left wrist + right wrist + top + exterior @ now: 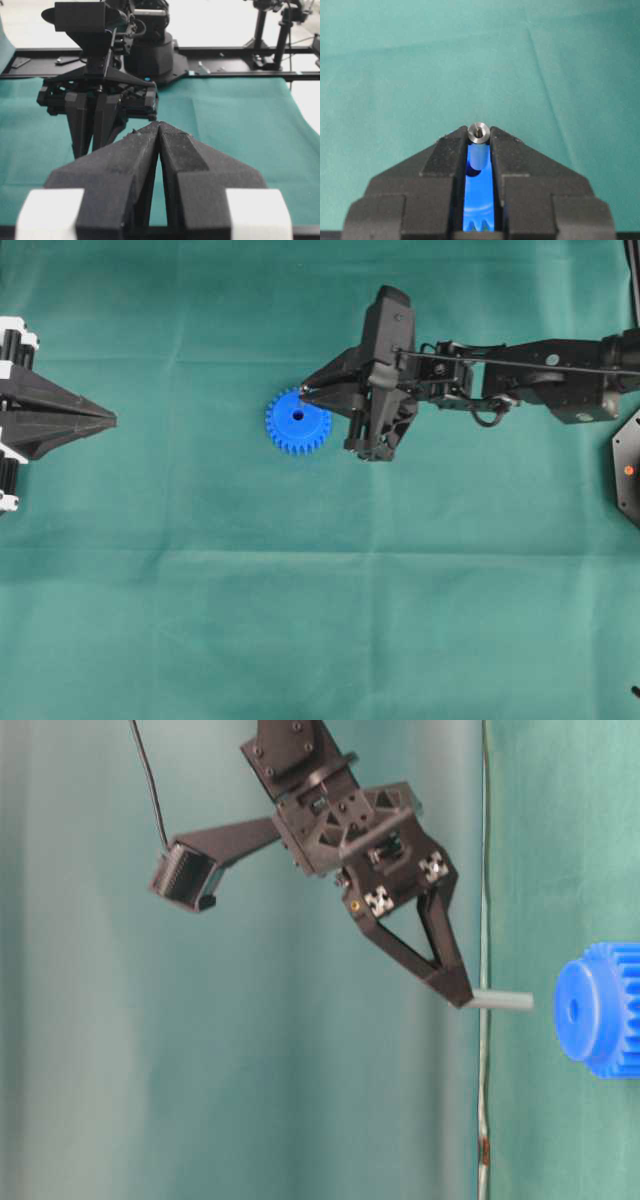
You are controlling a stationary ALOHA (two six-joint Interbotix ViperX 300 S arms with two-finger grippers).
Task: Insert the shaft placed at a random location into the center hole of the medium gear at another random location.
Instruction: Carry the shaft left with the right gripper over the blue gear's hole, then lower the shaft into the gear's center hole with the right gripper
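Left gripper (pixel 112 420) sits clenched and empty at far left. Bright blue toothed plastic gear (pixel 298 421) lies flat mid-cloth. Right gripper (pixel 306 394) grasps the thin silvery metal shaft (pixel 502 1001) by its top, just above the gear's right rim. Long axis upright, free end down. We judge: nudge left over the dark center hole (pixel 298 416), keep it plumb, lower slowly.

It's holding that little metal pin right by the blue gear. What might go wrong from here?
1. The right gripper holds the shaft only at one end, by its fingertips, so a nudge might tilt it or let it slip.
2. The center hole looks barely pin-wide; the shaft tip is still off the medium gear, so a small misalignment could land it on the blue face.
3. The gear lies loose on the green cloth, so a push might slide it.
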